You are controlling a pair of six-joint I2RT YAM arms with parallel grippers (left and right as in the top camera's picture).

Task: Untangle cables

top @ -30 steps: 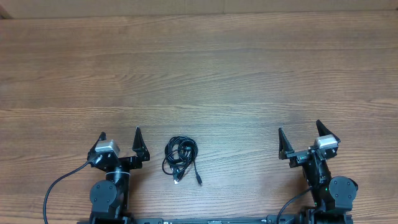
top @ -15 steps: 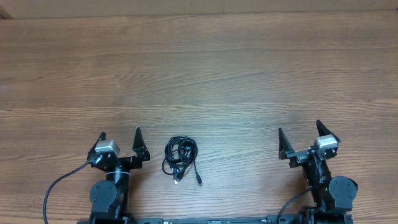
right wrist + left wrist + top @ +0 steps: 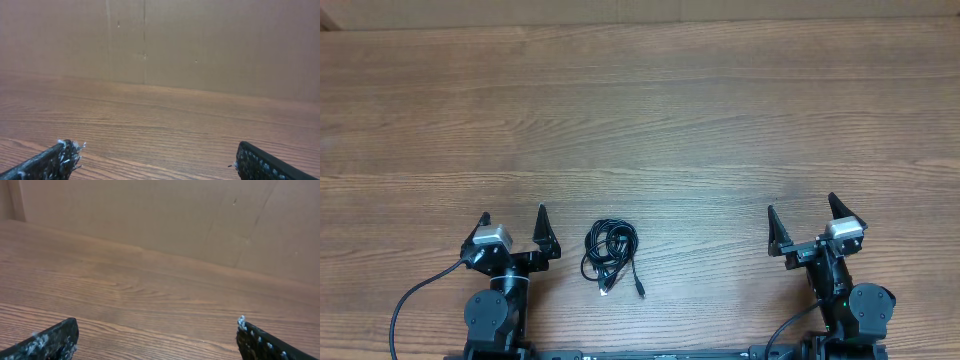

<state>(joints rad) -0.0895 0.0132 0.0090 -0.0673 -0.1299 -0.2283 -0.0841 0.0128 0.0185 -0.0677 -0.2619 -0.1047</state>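
Nothing has changed since a second ago: both arms, the cables and the desk [image 3: 640,110] look the same in the overhead view as in the two earlier pictures.

The cables [image 3: 610,248] lie on the desk as one small black coiled bundle near its front edge. Two loose ends with small plugs trail out of the bundle toward the front. The bundle sits just to the right of the left gripper [image 3: 513,214] and well apart from the right gripper [image 3: 801,204]. Neither gripper touches it.

The left gripper is spread wide and has hold of nothing. Its fingers [image 3: 52,341] show at the bottom corners of the left wrist view with bare wood between them. The right gripper is also wide open and empty. Its fingers [image 3: 50,160] frame plain desk in the right wrist view.

Both wrist views look across the desk to a brown wall [image 3: 200,40] at its far side, and the cables appear in neither.
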